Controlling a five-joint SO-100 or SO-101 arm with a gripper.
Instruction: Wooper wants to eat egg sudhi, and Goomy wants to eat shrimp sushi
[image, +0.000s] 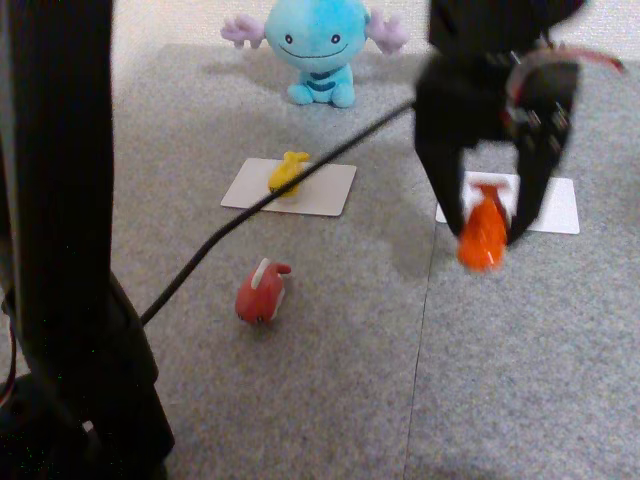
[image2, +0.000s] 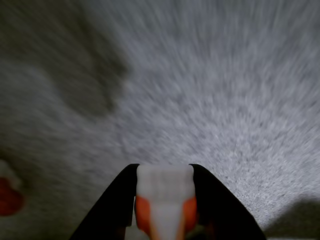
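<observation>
The blue Wooper plush (image: 316, 45) sits at the back of the grey carpet. In front of it the yellow egg sushi fish (image: 288, 171) lies on a white card (image: 325, 190). My black gripper (image: 488, 232) hangs at the right, shut on the orange shrimp sushi fish (image: 483, 236), held above the carpet in front of a second white card (image: 560, 205). In the wrist view the orange and white fish (image2: 165, 202) sits clamped between my two black fingers (image2: 112, 207) over blurred carpet. Goomy is out of view.
A dark red fish figure (image: 261, 291) lies on the carpet at centre left, and its red edge (image2: 7, 196) shows at the wrist view's left. A black cable (image: 262, 205) crosses diagonally over the yellow fish's card. A black arm post (image: 70, 260) stands at left.
</observation>
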